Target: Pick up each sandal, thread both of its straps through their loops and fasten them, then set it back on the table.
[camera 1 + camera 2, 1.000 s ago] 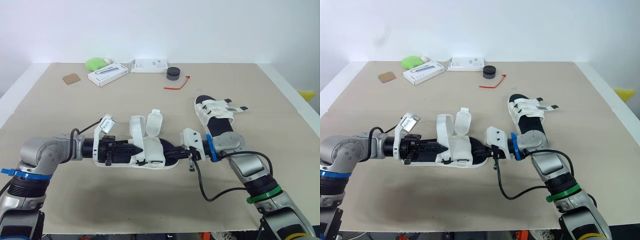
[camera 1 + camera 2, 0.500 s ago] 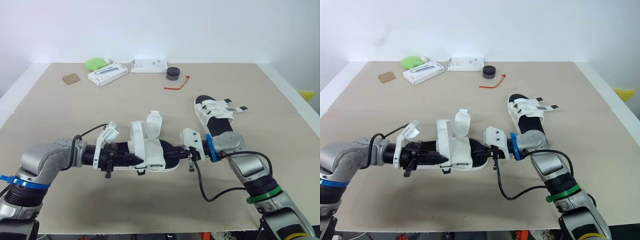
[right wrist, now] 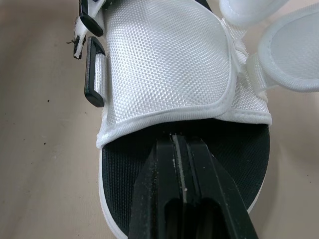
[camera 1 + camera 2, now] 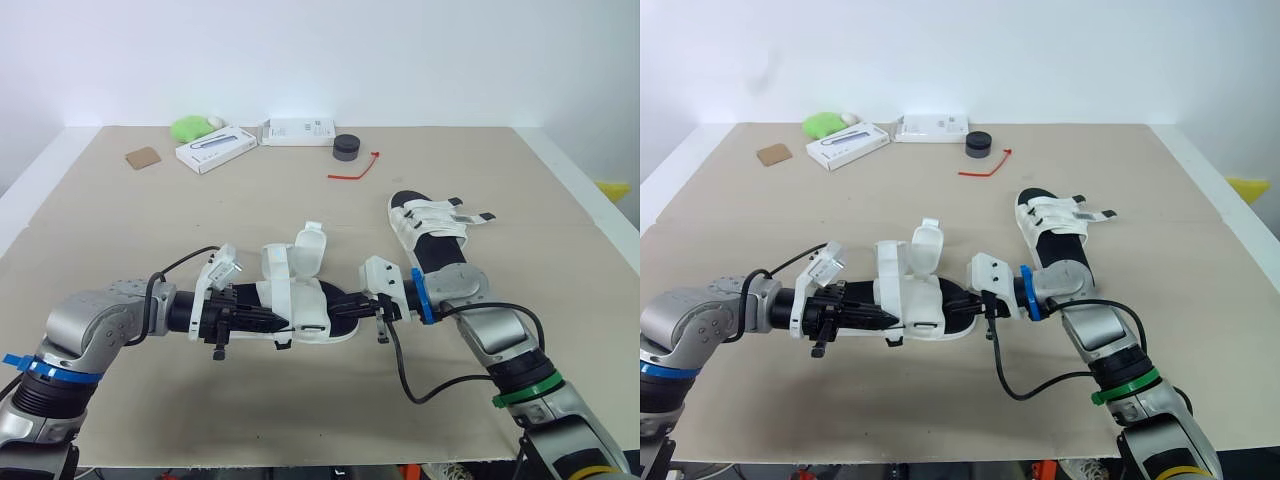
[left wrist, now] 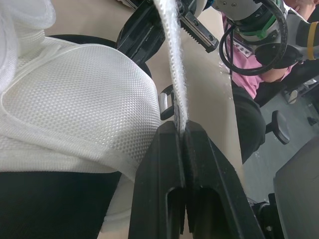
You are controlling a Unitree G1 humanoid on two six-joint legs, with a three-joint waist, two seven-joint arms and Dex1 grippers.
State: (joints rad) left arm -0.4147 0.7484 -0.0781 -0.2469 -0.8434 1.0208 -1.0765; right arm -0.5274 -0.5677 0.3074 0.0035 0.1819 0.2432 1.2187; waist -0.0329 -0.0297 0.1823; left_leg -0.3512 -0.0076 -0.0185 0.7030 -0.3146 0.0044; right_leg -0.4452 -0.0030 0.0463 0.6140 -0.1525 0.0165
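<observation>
A white mesh sandal with a black footbed (image 4: 318,308) lies mid-table between my two grippers. One of its two strap flaps (image 4: 306,249) stands up, unfastened. My left gripper (image 4: 272,322) is at the sandal's near side, shut on a thin white strap (image 5: 172,59) beside a metal loop (image 5: 167,99). My right gripper (image 4: 364,306) is shut over the black footbed at the sandal's right end (image 3: 180,142), with the black buckles (image 3: 94,74) showing along one side of the upper. A second sandal (image 4: 432,235) lies flat to the right with its straps across the foot.
Along the far edge sit a green object (image 4: 192,127), two white boxes (image 4: 215,148) (image 4: 299,131), a black round puck (image 4: 346,147), a red tie (image 4: 355,168) and a brown card (image 4: 143,157). A person in pink (image 5: 249,64) sits past the table.
My left arm has dropped lower and nearer, and its gripper has stayed shut on the strap at the sandal's near side. The sandal has shifted slightly. The right arm has held still.
</observation>
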